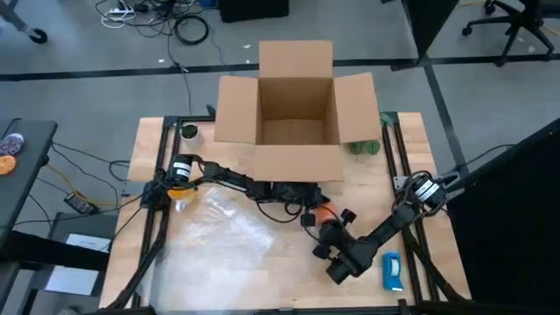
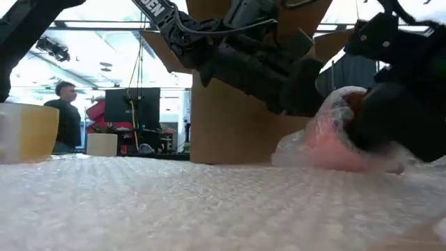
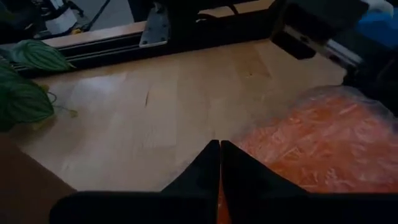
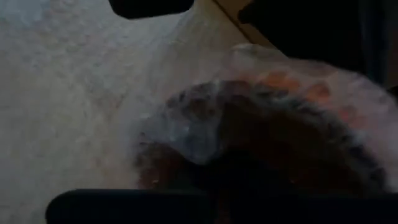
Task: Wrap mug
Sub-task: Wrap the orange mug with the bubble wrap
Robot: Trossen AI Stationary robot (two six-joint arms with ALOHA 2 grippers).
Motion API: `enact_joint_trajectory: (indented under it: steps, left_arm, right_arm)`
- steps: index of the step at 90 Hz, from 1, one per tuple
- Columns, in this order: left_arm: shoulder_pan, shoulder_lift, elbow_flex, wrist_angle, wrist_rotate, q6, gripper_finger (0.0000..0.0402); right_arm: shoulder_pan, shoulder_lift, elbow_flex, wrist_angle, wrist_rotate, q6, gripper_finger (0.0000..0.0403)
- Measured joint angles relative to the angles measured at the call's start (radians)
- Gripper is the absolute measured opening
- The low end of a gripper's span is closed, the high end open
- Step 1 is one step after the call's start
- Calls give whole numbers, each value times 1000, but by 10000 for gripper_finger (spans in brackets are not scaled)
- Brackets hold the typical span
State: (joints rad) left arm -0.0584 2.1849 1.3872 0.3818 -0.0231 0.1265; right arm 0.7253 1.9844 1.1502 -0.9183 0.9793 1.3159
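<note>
The orange mug (image 1: 325,213) stands on the table in front of the cardboard box (image 1: 296,105), with clear bubble wrap (image 3: 323,143) folded over it. The rest of the bubble wrap sheet (image 1: 219,229) lies flat toward the table's left. My left gripper (image 3: 219,149) is shut, low beside the wrapped mug on its left side. My right gripper (image 1: 326,226) comes from the near right and is wide open at the wrapped mug (image 2: 334,132). In the right wrist view the wrapped mug (image 4: 261,124) fills the lower right of the picture. My left gripper's shut fingertips (image 3: 211,158) sit right at the edge of the wrap over the mug; I cannot tell whether they pinch or touch it. My right gripper is open at the wrapped mug and does not hold it, slanting in from the near right. The mug rests on the table; the gripper hides the contact places.
The open cardboard box (image 2: 230,125) stands just behind the mug. A flat blue-and-white object (image 1: 392,271) lies near the front right. Green leaves (image 1: 363,147) lie right of the box. A pale yellow cylinder (image 2: 28,132) stands at the left by the left arm's base.
</note>
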Motion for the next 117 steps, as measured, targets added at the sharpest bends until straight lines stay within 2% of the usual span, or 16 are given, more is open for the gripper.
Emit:
enact_joint_trajectory:
  steps: [22, 47, 55, 61, 74, 101, 117]
  left_arm:
    - [-2, 0, 0, 4, 8, 0, 0]
    - [-13, -26, -3, -12, 0, 2, 0]
    - [-21, -35, -4, -20, -8, 27, 0]
    - [-26, -35, -4, -18, -32, 46, 0]
    - [-31, -36, -4, -16, -46, 51, 0]
    - [-55, -43, -4, -3, -65, 50, 0]
    - [-70, -43, -4, 2, -112, 50, 0]
  right_arm:
    - [116, -80, 79, -239, -47, 149, 0]
    - [261, -136, 80, -291, -168, 304, 0]
    - [301, -135, 59, -290, -162, 420, 2]
    - [327, -135, 38, -284, -113, 526, 8]
    - [357, -131, -3, -264, -3, 696, 37]
    - [344, -121, -78, -186, -6, 699, 134]
    - [329, -121, -125, -175, 65, 700, 170]
